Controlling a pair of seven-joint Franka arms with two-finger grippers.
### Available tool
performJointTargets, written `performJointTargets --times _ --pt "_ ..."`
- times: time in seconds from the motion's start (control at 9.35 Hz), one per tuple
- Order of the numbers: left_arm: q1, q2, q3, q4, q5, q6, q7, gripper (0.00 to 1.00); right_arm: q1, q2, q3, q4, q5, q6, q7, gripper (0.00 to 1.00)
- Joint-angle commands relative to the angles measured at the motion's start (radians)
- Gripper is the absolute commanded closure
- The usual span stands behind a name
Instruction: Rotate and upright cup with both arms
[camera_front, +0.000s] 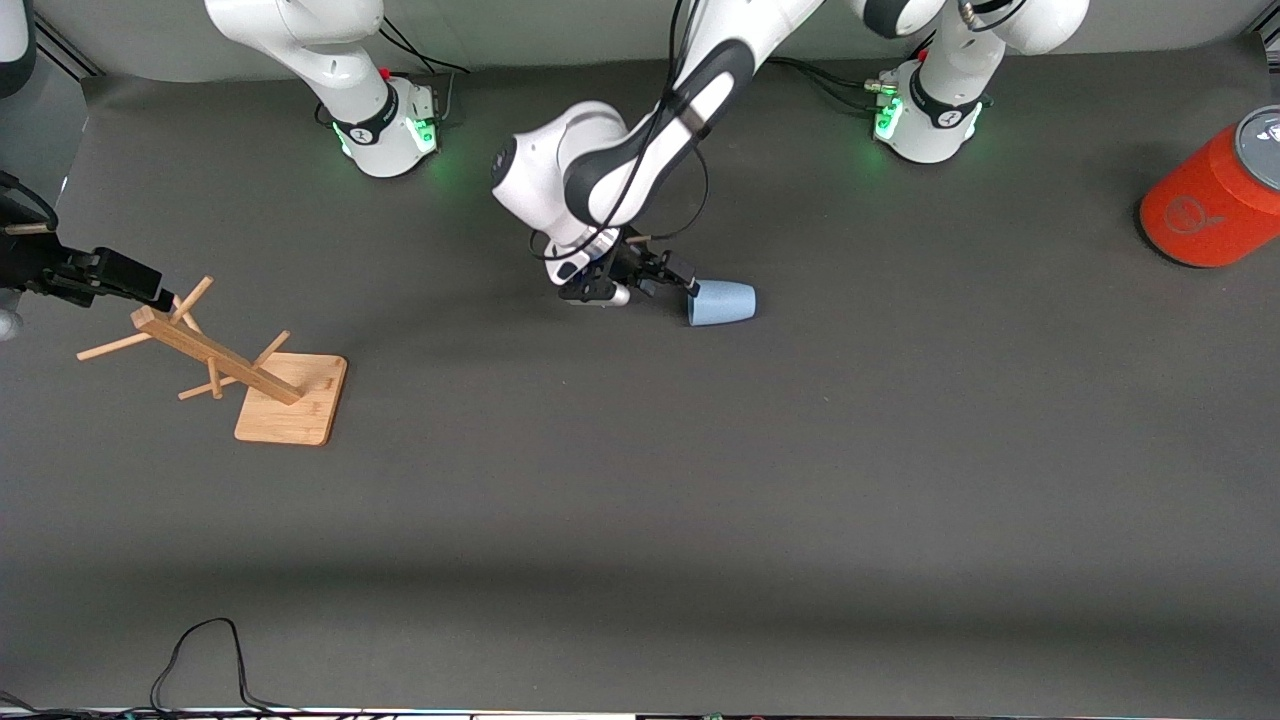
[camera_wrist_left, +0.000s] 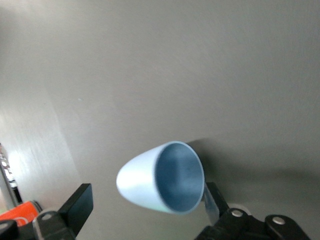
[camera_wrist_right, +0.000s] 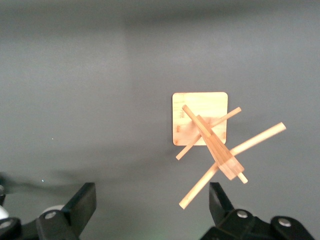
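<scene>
The pale blue cup lies on its side mid-table, mouth toward the right arm's end. My left gripper is low at that mouth, open. In the left wrist view the cup sits between the spread fingers of the left gripper, its hollow facing the camera. One fingertip is close against the rim, the other stands well apart. My right gripper hangs open over the top of the wooden peg rack, holding nothing. In the right wrist view the right gripper has part of the peg rack showing between its fingers, well below them.
The peg rack's square base stands toward the right arm's end of the table. A large orange can with a silver top is at the left arm's end, also showing as the orange can. A black cable lies near the front edge.
</scene>
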Motion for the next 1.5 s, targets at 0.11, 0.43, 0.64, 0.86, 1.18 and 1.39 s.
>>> performJointTargets --times 0.11,0.43,0.64,0.86,1.18,1.39 --pt "0.002 0.042 0.015 0.015 0.016 0.03 0.136 0.02 0.003 0.003 0.002 -0.011 -0.017 0.069 -0.097 0.0" --pt "0.026 0.052 0.02 0.017 0.016 0.043 0.3 0.04 0.004 0.002 0.001 -0.013 -0.017 0.069 -0.104 0.0" --pt "0.039 0.053 0.02 0.015 0.016 0.028 0.349 0.04 0.003 0.002 -0.001 -0.013 -0.017 0.069 -0.107 0.0" --pt "0.042 0.052 0.02 0.015 0.016 0.021 0.386 0.05 0.004 0.006 -0.001 -0.01 -0.015 0.062 -0.104 0.0" --pt "0.053 0.047 0.021 0.015 0.014 -0.009 0.429 0.06 0.006 0.011 0.001 -0.013 -0.017 0.058 -0.11 0.0" --pt "0.066 0.042 0.021 0.017 0.004 -0.047 0.472 0.07 0.004 0.012 -0.004 -0.014 -0.015 0.058 -0.11 0.0"
